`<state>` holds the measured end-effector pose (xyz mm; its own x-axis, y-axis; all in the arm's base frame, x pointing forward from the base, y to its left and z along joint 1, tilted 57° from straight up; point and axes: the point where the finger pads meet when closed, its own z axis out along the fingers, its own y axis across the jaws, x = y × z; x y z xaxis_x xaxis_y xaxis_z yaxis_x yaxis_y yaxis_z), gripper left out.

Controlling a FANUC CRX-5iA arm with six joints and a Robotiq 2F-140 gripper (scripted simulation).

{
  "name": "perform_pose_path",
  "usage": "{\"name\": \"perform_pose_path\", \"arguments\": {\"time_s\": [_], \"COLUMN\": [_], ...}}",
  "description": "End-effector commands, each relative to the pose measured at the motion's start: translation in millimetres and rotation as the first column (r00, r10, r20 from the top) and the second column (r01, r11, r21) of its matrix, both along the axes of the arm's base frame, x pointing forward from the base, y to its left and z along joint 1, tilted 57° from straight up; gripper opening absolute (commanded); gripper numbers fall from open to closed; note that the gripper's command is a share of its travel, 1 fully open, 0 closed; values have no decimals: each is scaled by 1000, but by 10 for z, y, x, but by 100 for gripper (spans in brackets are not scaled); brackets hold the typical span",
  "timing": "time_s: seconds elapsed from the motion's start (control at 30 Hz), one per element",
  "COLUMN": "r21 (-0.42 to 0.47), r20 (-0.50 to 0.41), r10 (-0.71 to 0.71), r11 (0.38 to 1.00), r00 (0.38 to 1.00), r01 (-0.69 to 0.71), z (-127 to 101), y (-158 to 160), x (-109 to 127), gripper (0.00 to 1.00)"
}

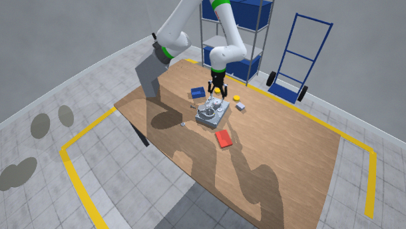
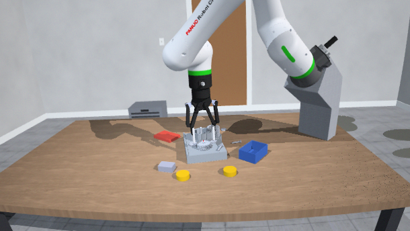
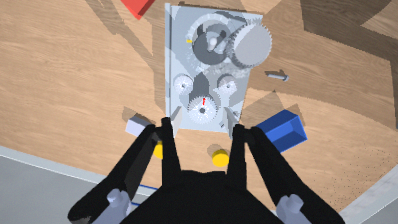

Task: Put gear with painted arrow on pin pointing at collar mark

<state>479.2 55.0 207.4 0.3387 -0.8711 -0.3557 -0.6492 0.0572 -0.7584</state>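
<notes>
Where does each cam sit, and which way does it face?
Top: high above the table's far corner, looking down at the table; arm and gripper show.
Exterior: table height, across from the arm's base, facing the case; most of the arm shows.
Wrist: on the arm's end, looking down past the open fingers at the gear with the red arrow.
All three share the case, the blue bin and the yellow discs.

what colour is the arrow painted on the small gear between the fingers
Red: a short red arrow on the small grey toothed gear, clearest in the wrist view.
</notes>
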Motion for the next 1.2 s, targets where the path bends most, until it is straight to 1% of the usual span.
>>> {"name": "perform_pose_path", "arguments": {"time_s": [0.0,1.17], "r21": [0,0], "r20": [0,0], "r10": [-1,-1], "r11": [1000,1000], "r00": [1000,1000], "r01": [1,1], "z": [-9,-164], "y": [6,144], "x": [14,210], "gripper": [53,53]}}
